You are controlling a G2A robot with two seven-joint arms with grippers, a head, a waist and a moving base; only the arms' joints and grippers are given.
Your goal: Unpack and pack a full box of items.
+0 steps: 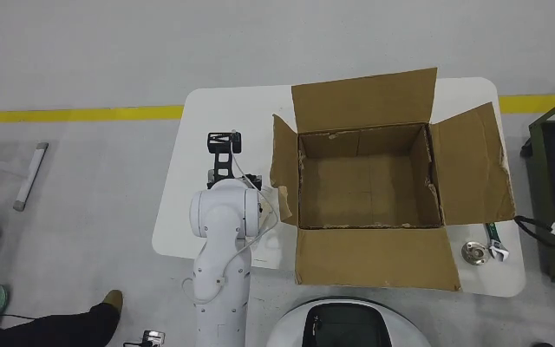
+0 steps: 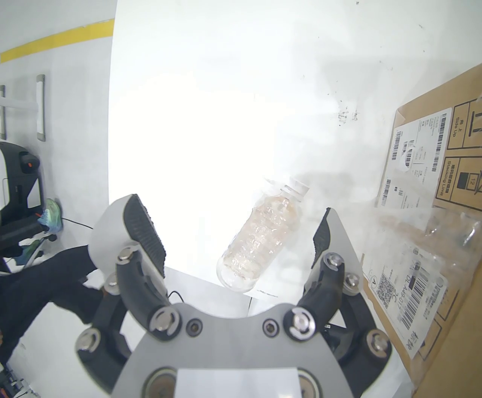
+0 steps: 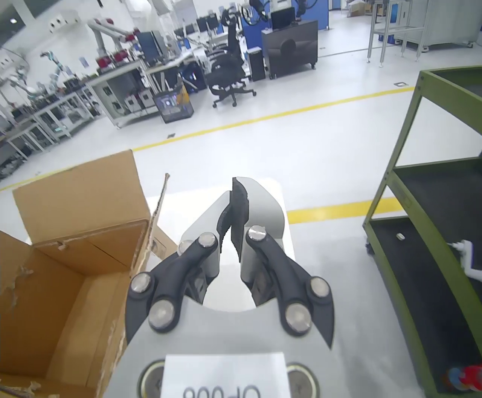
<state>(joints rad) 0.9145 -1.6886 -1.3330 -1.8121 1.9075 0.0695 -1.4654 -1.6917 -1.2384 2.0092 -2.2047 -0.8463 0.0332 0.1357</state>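
Open cardboard box [image 1: 364,102], clear bottle [image 2: 260,241] beside

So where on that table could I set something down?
Bare: the box floor, and the far corner of the table beyond the left gripper. Crowded: beside the box, where a clear bottle lies under that gripper, and the corner holding a metal ring and tool.

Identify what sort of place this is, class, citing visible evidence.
Probably a robotics lab or workshop: other robot arms stand by workbenches, a yellow line runs across the pale floor, and a green cart stands nearby.
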